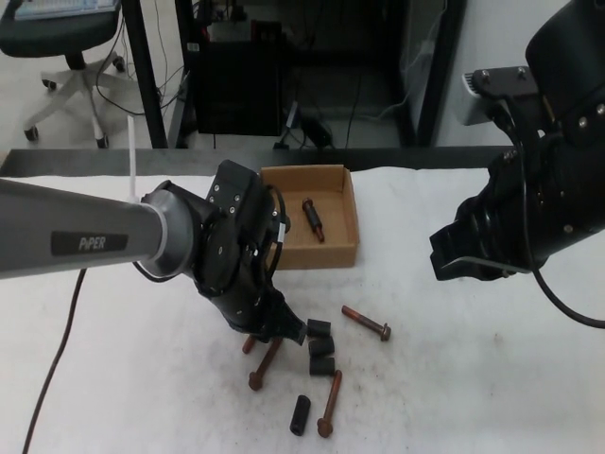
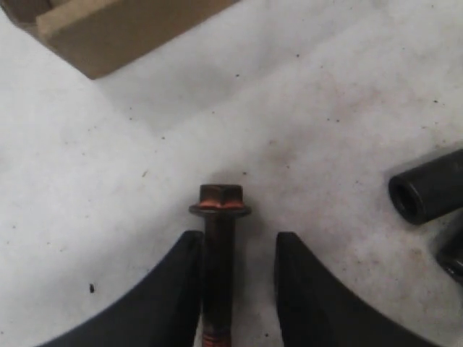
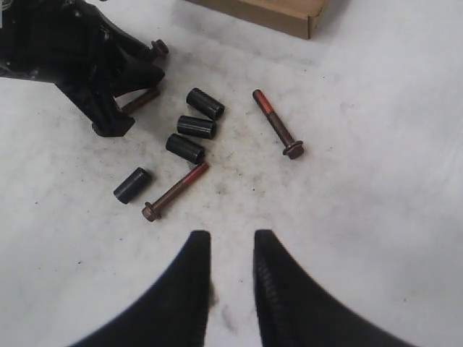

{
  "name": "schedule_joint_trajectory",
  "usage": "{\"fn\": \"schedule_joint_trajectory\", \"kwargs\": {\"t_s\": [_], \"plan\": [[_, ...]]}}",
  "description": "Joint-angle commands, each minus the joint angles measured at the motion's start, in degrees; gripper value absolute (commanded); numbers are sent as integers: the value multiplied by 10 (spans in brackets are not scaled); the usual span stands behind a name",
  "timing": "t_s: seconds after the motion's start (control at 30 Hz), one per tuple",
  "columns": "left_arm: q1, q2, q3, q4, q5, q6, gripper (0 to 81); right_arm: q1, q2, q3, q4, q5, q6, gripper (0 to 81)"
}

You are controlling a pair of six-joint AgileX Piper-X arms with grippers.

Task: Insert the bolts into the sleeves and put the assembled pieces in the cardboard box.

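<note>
Bolt (image 2: 218,249) lies between the left fingers (image 2: 159,303), close against one.

A white cloth-covered bench (image 1: 473,378), speckled with dark grime, takes up the foreground; a dark grey strip (image 1: 95,161) runs along its far edge; beyond it lies a pale, smooth floor (image 1: 19,104); a swivel office chair with a dark seat (image 1: 57,33) stands on a white castor base (image 1: 71,99) at the far left; black upright metal posts (image 1: 144,76) flank a dark cabinet (image 1: 236,85); a pale wall panel (image 1: 492,38) closes the far right.
</note>
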Motion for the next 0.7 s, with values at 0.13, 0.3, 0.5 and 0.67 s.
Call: {"fn": "schedule_joint_trajectory", "kwargs": {"t_s": [0.13, 0.3, 0.5, 0.67], "plan": [[-3, 12, 2, -24, -17, -5, 325, 1, -6, 1, 3, -9, 0, 203], [0, 12, 2, -28, -32, -5, 325, 1, -6, 0, 8, -9, 0, 203], [12, 12, 2, -24, -36, -5, 241, 1, -6, 0, 15, -9, 0, 203], [20, 12, 2, -13, -36, -2, 4, 1, -6, 0, 15, -9, 0, 203]]}}
